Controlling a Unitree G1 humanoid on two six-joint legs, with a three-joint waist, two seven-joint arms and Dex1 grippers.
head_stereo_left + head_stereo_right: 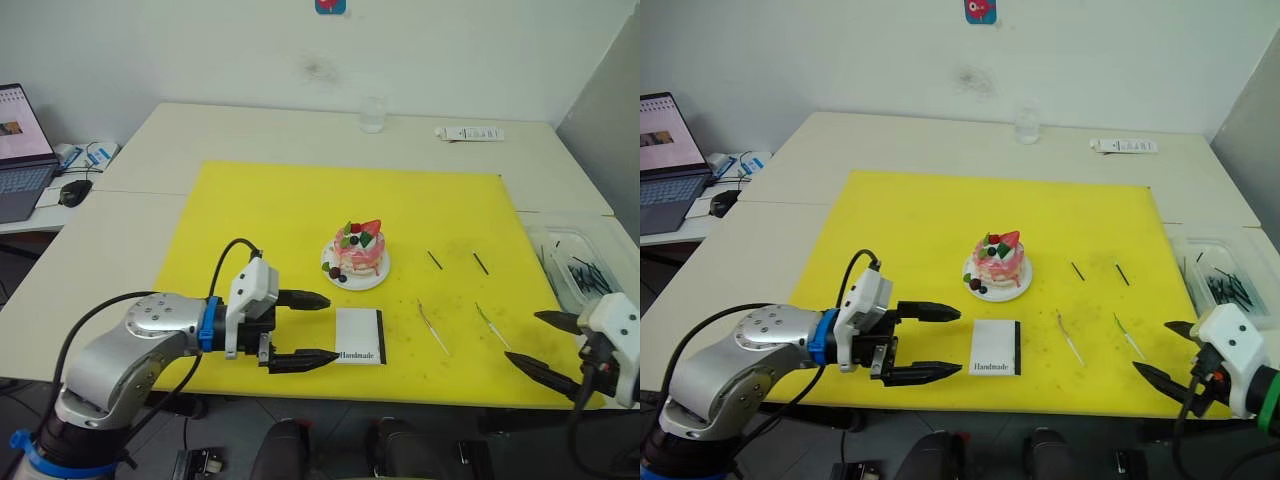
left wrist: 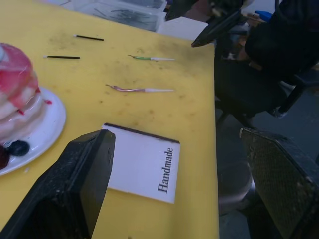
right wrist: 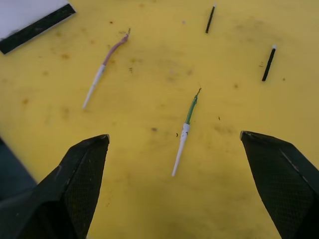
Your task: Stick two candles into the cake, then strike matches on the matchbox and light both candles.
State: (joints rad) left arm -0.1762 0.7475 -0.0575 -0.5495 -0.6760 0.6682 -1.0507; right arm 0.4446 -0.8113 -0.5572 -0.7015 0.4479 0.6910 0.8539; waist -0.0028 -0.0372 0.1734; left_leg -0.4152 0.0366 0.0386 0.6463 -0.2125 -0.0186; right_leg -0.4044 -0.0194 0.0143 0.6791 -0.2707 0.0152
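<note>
The pink cake (image 1: 358, 252) with a strawberry sits on a small white plate (image 1: 372, 281) mid-mat. Two thin candles lie flat to its right: a pinkish one (image 1: 433, 329) (image 3: 105, 68) and a green one (image 1: 492, 327) (image 3: 185, 130). Beyond them lie two dark matches (image 1: 435, 260) (image 1: 481, 263). The white "Handmade" matchbox (image 1: 358, 336) lies near the mat's front edge. My left gripper (image 1: 308, 329) is open just left of the matchbox, holding nothing. At the mat's front right corner my right gripper (image 1: 545, 347) is open and empty, close to the green candle.
The yellow mat (image 1: 260, 220) covers the table's middle. A clear tray (image 1: 572, 268) with several dark sticks stands at the right edge. A glass (image 1: 372, 115) and a white strip (image 1: 470, 133) sit at the back. A laptop (image 1: 20, 150) and mouse (image 1: 74, 192) are far left.
</note>
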